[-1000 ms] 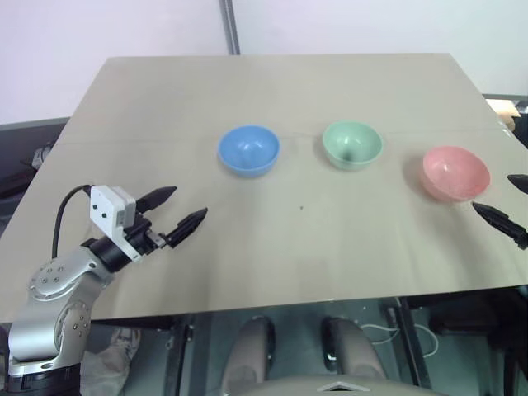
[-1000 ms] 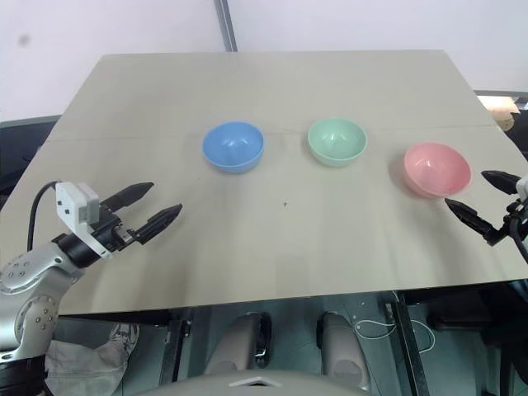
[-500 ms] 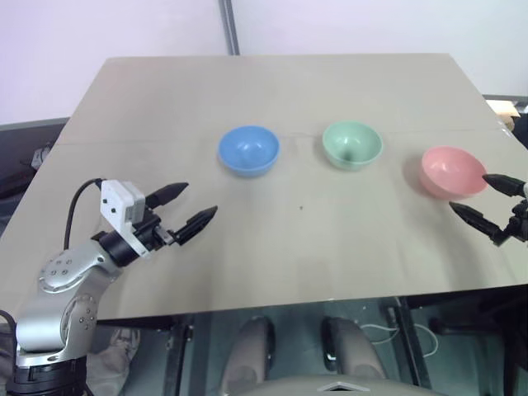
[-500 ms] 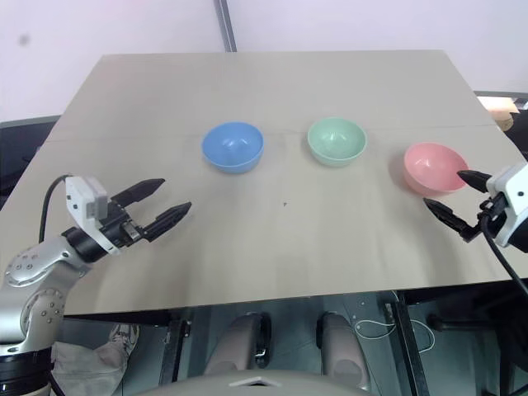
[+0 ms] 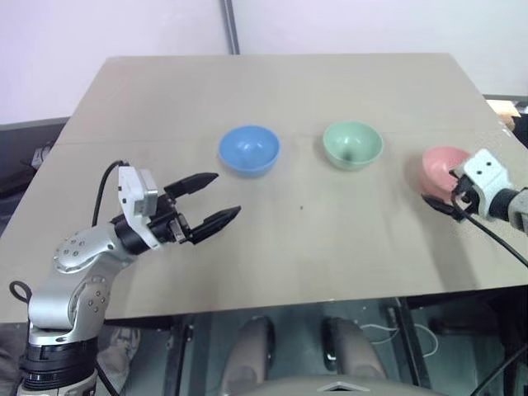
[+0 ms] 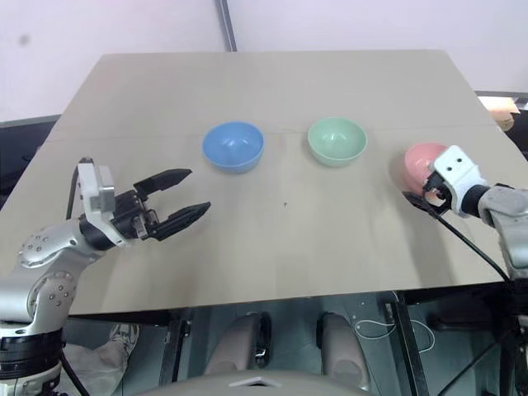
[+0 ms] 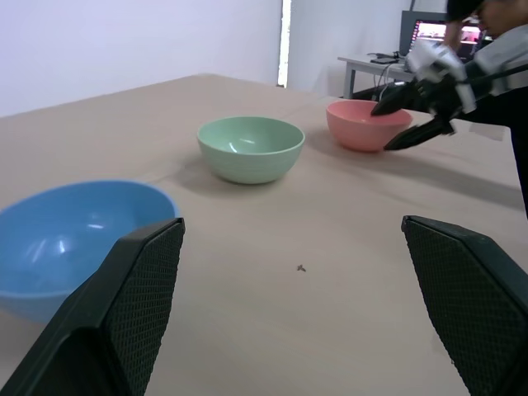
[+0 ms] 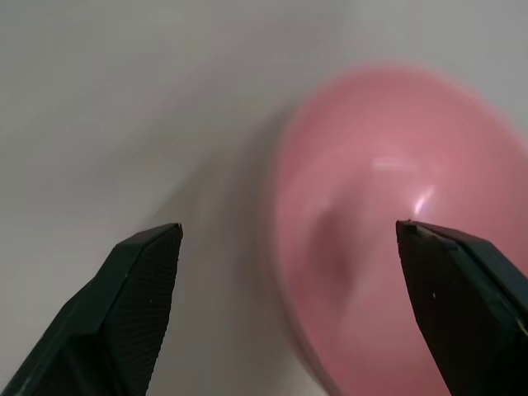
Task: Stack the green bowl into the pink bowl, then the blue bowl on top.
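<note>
Three bowls are sitting apart in a row across the worktop [image 5: 330,247]: the blue bowl [image 5: 248,149] toward the robot's left, the green bowl [image 5: 352,145] in the middle, and the pink bowl [image 5: 439,167] toward its right. The right end effector [image 5: 443,192] is hanging at the pink bowl's near rim with its fingers spread to either side of that rim, not clamping it. The left end effector [image 5: 209,200] is hovering over bare worktop near the blue bowl, fingers spread wide and carrying nothing.

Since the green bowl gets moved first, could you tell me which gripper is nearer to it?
Right. The right gripper straddles the pink bowl's rim, next to the green bowl; the left gripper hovers on the near side of the blue bowl.
</note>
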Robot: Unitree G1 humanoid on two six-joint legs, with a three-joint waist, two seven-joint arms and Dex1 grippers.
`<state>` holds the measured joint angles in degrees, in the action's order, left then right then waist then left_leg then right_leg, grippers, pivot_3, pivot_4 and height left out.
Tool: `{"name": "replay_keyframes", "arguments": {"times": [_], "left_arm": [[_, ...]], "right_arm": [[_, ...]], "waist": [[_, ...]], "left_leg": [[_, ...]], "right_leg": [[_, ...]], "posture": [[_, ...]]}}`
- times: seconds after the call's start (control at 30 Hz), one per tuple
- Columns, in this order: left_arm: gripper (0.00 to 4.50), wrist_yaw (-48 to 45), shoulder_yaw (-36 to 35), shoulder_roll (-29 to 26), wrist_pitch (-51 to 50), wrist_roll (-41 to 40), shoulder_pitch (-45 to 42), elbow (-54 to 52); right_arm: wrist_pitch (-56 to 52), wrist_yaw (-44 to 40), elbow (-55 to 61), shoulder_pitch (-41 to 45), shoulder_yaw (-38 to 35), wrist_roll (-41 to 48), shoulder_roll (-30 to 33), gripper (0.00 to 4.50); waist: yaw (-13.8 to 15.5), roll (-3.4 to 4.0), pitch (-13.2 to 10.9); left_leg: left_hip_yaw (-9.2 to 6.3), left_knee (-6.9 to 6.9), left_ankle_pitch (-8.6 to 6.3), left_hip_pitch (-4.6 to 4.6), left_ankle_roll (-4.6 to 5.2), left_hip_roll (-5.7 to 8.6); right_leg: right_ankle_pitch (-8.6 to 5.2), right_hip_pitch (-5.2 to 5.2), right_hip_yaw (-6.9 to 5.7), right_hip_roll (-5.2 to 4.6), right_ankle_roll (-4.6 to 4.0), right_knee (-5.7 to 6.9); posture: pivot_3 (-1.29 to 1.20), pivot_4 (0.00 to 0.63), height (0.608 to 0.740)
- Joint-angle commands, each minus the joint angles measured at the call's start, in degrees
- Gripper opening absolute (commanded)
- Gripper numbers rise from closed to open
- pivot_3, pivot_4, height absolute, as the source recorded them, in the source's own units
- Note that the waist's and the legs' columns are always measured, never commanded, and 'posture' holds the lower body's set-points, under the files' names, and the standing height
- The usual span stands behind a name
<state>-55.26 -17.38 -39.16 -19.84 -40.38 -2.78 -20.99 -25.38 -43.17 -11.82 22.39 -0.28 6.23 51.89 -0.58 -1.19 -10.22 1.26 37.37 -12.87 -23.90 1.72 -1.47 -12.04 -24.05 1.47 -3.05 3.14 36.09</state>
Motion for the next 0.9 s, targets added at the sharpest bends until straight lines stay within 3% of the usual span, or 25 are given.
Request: {"name": "replay_keyframes", "arguments": {"times": [0.03,0.1,0.13,0.23,0.27,0.4,0.53,0.63,0.77,0.9], "left_arm": [[4.50,-0.4,-0.7,-0.8,1.1,0.2,0.7,-2.9],[4.50,-0.2,-1.2,-0.8,1.2,0.2,1.4,-3.1],[4.50,-0.1,-1.4,-0.8,1.2,0.1,1.8,-3.3],[4.50,0.6,-2.0,-0.7,1.0,0.1,3.1,-4.3],[4.50,0.8,-2.1,-0.7,1.1,0.2,3.7,-4.4],[4.50,1.3,-2.7,-0.8,1.7,1.6,5.6,-3.2],[4.50,1.3,-2.3,-0.7,2.6,3.4,5.7,-1.3],[4.50,1.2,-1.7,-0.6,2.7,3.8,5.0,-0.4],[4.50,0.6,-0.8,-0.7,3.0,4.6,3.6,1.0],[4.50,0.3,-0.1,-0.6,2.8,4.8,2.8,1.3]], "right_arm": [[1.5,-0.9,-5.8,3.6,1.4,-2.8,0.3,3.30],[2.4,-1.5,-7.4,4.8,2.0,-3.4,0.4,2.17],[2.7,-1.8,-7.5,5.2,2.1,-3.6,0.5,1.87],[3.2,-2.4,-5.0,5.4,1.5,-3.8,0.6,0.32],[3.7,-2.5,-3.4,5.2,1.3,-3.9,0.7,0.06],[0.8,-9.1,19.0,-0.1,1.9,2.2,1.1,0.06],[-7.8,-10.6,40.6,-4.0,8.7,5.9,-0.9,0.06],[-7.5,-8.4,44.3,-3.7,15.5,1.5,-3.5,0.06],[-6.1,-4.3,38.4,-1.0,22.9,-4.9,-9.7,0.06],[-6.2,-3.3,34.6,0.9,23.9,-7.5,-12.3,1.76]], "waist": [[0.0,0.00,0.0],[-0.1,0.00,0.0],[-0.1,0.00,0.0],[-0.2,0.00,0.0],[-0.2,-0.04,0.0],[-0.1,0.01,0.0],[-0.2,0.00,0.0],[0.0,-0.02,0.0],[0.0,-0.07,0.1],[-0.1,-0.11,0.1]], "left_leg": [[0.00,0.00,0.00,0.00,0.00,0.00],[0.00,0.00,0.00,0.00,0.00,0.00],[0.00,0.00,0.00,0.01,0.00,0.00],[0.00,0.00,0.00,0.04,0.00,-0.01],[0.01,0.02,0.00,0.10,0.00,-0.02],[-0.04,0.00,0.00,0.10,0.00,-0.08],[-0.07,-0.02,0.00,0.07,0.00,-0.19],[-0.08,0.06,0.00,0.08,-0.01,-0.38],[-0.02,0.36,0.00,0.07,-0.02,-0.37],[-0.03,0.47,0.00,0.07,-0.02,-0.42]], "right_leg": [[0.00,0.00,0.00,0.00,0.00,0.00],[0.00,0.00,0.01,0.00,0.01,0.00],[0.01,0.00,0.01,0.00,0.01,0.00],[0.00,0.02,0.01,0.02,0.02,0.02],[0.00,0.04,0.02,0.02,0.02,0.06],[-0.01,0.01,-0.02,0.06,0.02,0.12],[-0.06,-0.07,-0.03,0.15,0.11,0.20],[-0.12,-0.05,-0.08,0.18,0.19,0.20],[-0.10,0.01,-0.08,0.04,0.18,0.21],[0.08,0.00,-0.07,0.02,-0.09,0.27]], "posture": [[0.00,0.150,0.740],[0.00,0.150,0.740],[0.00,0.150,0.740],[0.00,0.150,0.740],[0.00,0.150,0.740],[0.00,0.150,0.740],[0.00,0.150,0.740],[0.00,0.150,0.740],[0.00,0.150,0.740],[0.00,0.150,0.740]]}}
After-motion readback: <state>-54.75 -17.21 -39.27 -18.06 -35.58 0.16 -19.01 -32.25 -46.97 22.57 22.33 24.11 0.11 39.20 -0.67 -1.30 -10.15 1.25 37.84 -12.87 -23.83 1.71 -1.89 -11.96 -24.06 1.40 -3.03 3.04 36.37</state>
